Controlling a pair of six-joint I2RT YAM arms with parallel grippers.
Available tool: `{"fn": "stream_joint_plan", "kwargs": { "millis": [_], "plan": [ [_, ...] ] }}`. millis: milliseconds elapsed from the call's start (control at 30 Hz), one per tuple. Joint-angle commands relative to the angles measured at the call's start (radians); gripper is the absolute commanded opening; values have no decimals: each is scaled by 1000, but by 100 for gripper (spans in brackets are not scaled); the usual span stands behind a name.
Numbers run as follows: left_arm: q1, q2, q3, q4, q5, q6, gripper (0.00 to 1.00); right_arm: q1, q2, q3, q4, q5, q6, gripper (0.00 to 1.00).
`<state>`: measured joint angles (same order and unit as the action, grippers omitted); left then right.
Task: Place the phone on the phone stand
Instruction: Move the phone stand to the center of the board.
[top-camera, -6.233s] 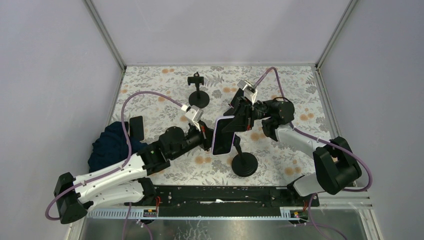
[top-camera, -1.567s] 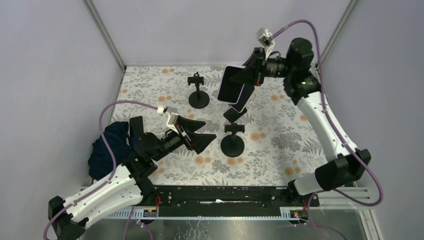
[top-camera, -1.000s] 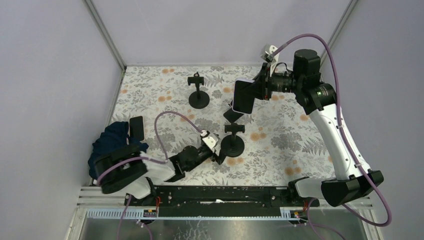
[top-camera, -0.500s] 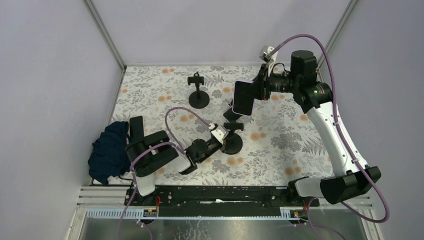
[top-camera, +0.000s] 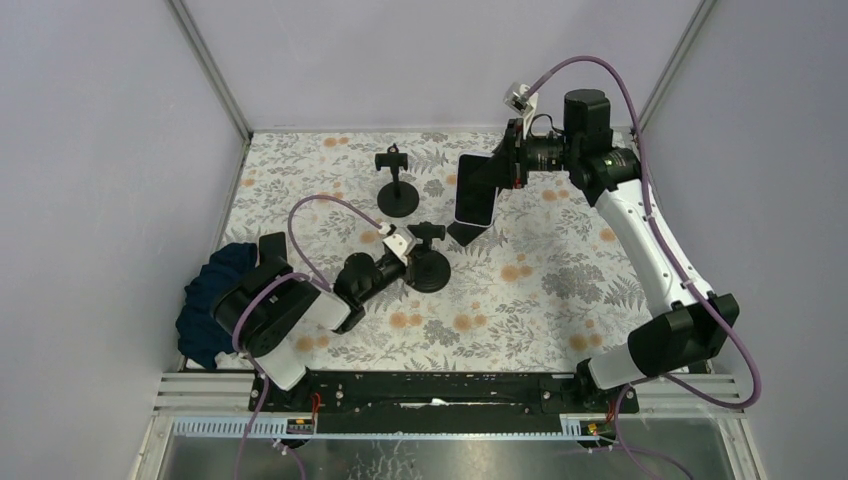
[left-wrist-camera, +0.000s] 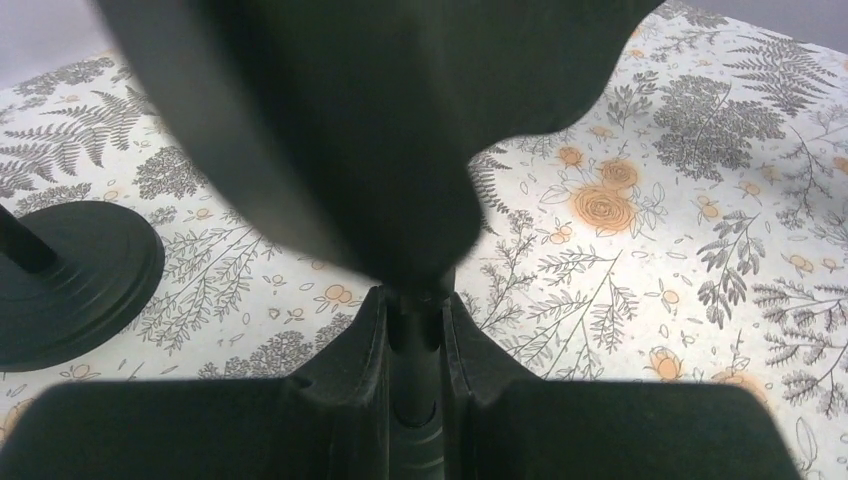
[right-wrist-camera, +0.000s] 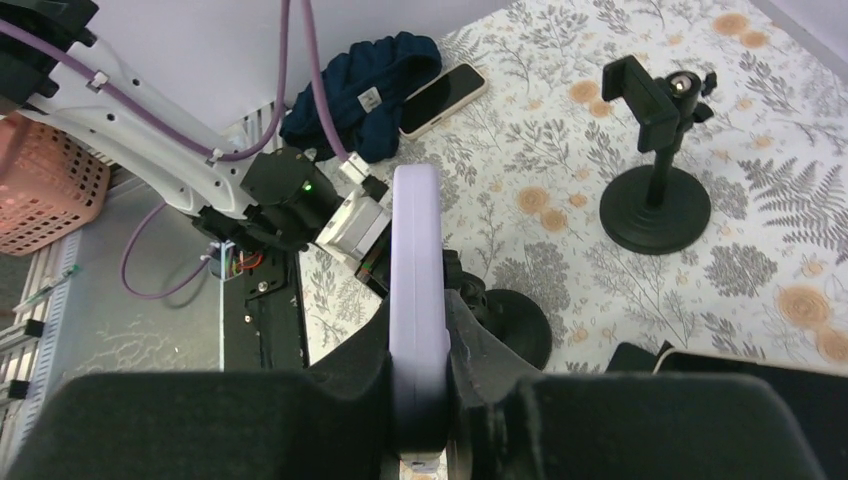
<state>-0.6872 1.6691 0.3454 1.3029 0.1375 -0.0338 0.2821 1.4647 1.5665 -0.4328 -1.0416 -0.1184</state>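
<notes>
Looking through the right wrist camera, I see the right gripper (right-wrist-camera: 420, 345) pinching the lavender phone (right-wrist-camera: 418, 240) by one end, edge-on to the lens, a finger pressed against each face. From overhead, that phone hangs in the air over the floral table (top-camera: 560, 290), beyond the phone stand (top-camera: 428, 268) and a little to its right, clear of it. My left gripper (left-wrist-camera: 418, 320) is clamped on the stand's thin stem (left-wrist-camera: 420, 420), fingers drawn in tight on both sides. I cannot tell whether the stand's round base sits flat on the table. A second stand (top-camera: 397, 186) is upright farther back, apart from both arms. At the left edge lies a dark blue cloth (top-camera: 212, 298) with a second phone (right-wrist-camera: 442, 98) resting against it.
</notes>
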Motion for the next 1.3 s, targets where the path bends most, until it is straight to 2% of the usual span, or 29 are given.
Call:
{"fn": "stream_joint_plan", "kwargs": {
  "millis": [0,33,167,233,333,600,767,867,1000,1267],
  "plan": [
    [90,-16,29,-62,182,26,6,15,38,71,126,-123,28,1],
    [115,-14,32,-63,204,26,11,22,47,80,110,-120,0,1],
    [193,-34,32,-62,262,-39,48,54,82,121,21,-105,-131,1],
    [198,-81,16,-85,254,-55,61,63,94,134,5,-108,-154,0],
    [198,-215,-22,-167,239,-92,68,78,111,158,-5,-128,-161,0],
    [196,-688,-46,-668,244,-188,70,115,149,215,-8,-133,-137,0],
    [196,-902,8,-895,139,-342,69,115,161,237,15,-130,-90,0],
    [196,-906,89,-1028,41,-438,67,114,166,237,40,-126,-54,0],
    [193,-830,256,-1217,2,-545,65,119,169,239,46,-103,-33,0],
    [49,-755,455,-1530,-258,-554,64,121,164,235,56,-91,-15,0]
  ]
}}
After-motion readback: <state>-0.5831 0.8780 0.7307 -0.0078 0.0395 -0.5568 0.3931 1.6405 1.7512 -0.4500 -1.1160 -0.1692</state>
